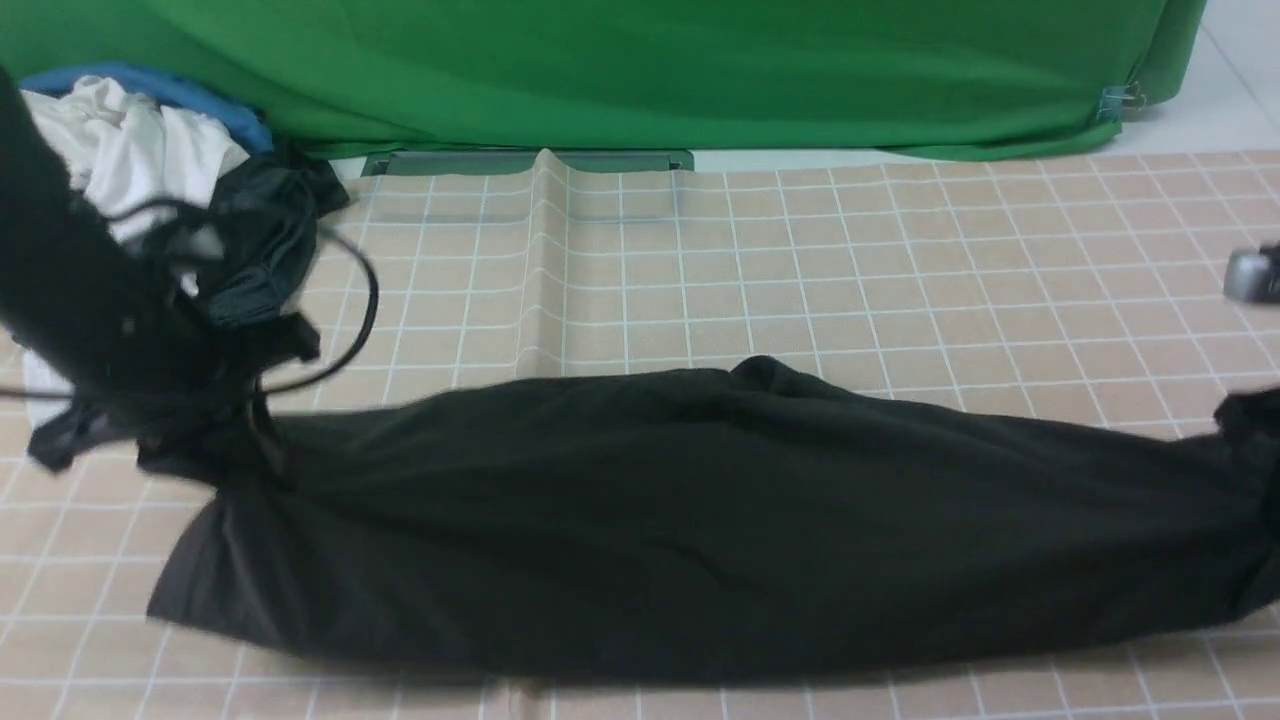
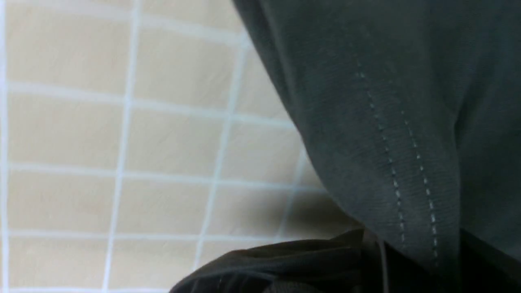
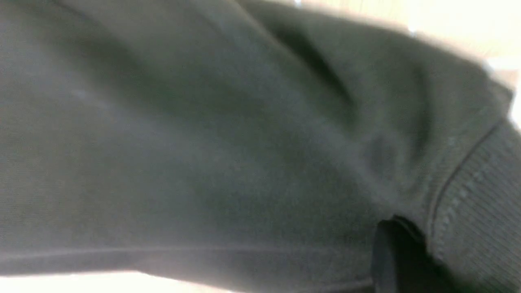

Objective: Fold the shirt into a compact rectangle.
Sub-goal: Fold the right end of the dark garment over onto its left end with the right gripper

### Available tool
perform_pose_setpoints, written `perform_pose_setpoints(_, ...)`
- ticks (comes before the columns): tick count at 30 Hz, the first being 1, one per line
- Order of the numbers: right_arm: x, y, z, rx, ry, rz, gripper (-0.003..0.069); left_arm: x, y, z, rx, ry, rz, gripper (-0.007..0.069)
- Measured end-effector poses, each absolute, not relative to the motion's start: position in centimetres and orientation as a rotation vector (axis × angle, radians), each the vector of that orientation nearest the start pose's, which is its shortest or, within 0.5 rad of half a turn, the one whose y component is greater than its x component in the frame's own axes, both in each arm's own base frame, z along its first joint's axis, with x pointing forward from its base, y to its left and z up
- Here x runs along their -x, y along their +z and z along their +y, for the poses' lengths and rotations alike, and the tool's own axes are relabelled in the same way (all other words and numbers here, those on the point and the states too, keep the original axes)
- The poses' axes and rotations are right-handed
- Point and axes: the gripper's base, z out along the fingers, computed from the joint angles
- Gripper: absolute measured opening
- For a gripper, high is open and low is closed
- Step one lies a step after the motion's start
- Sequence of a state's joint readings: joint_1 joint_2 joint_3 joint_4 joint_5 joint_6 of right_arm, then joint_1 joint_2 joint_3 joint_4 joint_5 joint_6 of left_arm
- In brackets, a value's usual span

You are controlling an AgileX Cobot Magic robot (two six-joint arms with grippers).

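Note:
The black shirt (image 1: 700,520) is stretched into a long band across the front of the checked tablecloth (image 1: 850,270), sagging onto it in the middle. My left gripper (image 1: 225,430), blurred, is shut on the shirt's left end. In the left wrist view a stitched hem (image 2: 403,162) runs down into the jaws. My right gripper (image 1: 1250,415) holds the bunched right end at the frame's edge. The right wrist view is filled with the shirt's fabric (image 3: 203,142) and a ribbed band (image 3: 480,203), with one dark finger (image 3: 384,256) showing under it. The logo is hidden.
A pile of clothes lies at the back left: a white garment (image 1: 140,150), a blue one (image 1: 170,85) and a dark grey one (image 1: 265,235). A green backdrop (image 1: 650,70) hangs behind. The tablecloth has a raised crease (image 1: 545,260). A grey part (image 1: 1255,275) shows at the right edge.

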State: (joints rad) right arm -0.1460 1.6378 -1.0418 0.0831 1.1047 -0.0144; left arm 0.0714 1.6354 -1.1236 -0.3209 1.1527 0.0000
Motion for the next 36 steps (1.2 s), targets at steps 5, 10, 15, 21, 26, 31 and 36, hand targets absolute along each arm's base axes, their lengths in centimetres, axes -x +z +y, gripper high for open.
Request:
perform_pose_setpoints(5, -26.5, 18.1, -3.4, -0.271, 0.094, 3.177, 0.0031, -28.1, 20.0, -0.4, 0.357, -0.415, 3.106, 0.0034)
perform_pose_setpoints(10, -25.8, 16.8, -3.7, -0.258, 0.017, 3.16, 0.0031, -27.4, 18.6, -0.3, 0.379, -0.399, 3.11, 0.0034)
perform_pose_setpoints(15, -25.8, 16.1, -3.8, -0.275, -0.01, 3.102, 0.0031, -27.2, 17.9, -0.2, 0.393, -0.366, 3.081, 0.0036)
perform_pose_setpoints(21, -26.0, 16.1, -4.0, -0.264, -0.027, 3.085, 0.0031, -27.5, 17.9, 0.5, 0.465, -0.272, 3.066, 0.0132)
perform_pose_setpoints(26, -26.1, 16.1, -4.1, -0.245, -0.046, 3.073, 0.0034, -28.7, 19.7, 2.7, 0.549, -0.094, 3.018, 0.0331)
perform_pose_setpoints(31, -26.1, 16.1, -4.1, -0.24, -0.051, 3.068, 0.0038, -30.4, 21.8, 3.0, 0.594, -0.14, 2.918, 0.0499)
perform_pose_setpoints(36, -26.2, 16.1, -4.2, -0.233, -0.058, 3.061, 0.0046, -31.3, 22.8, 1.9, 0.598, -0.312, 2.865, 0.0565)
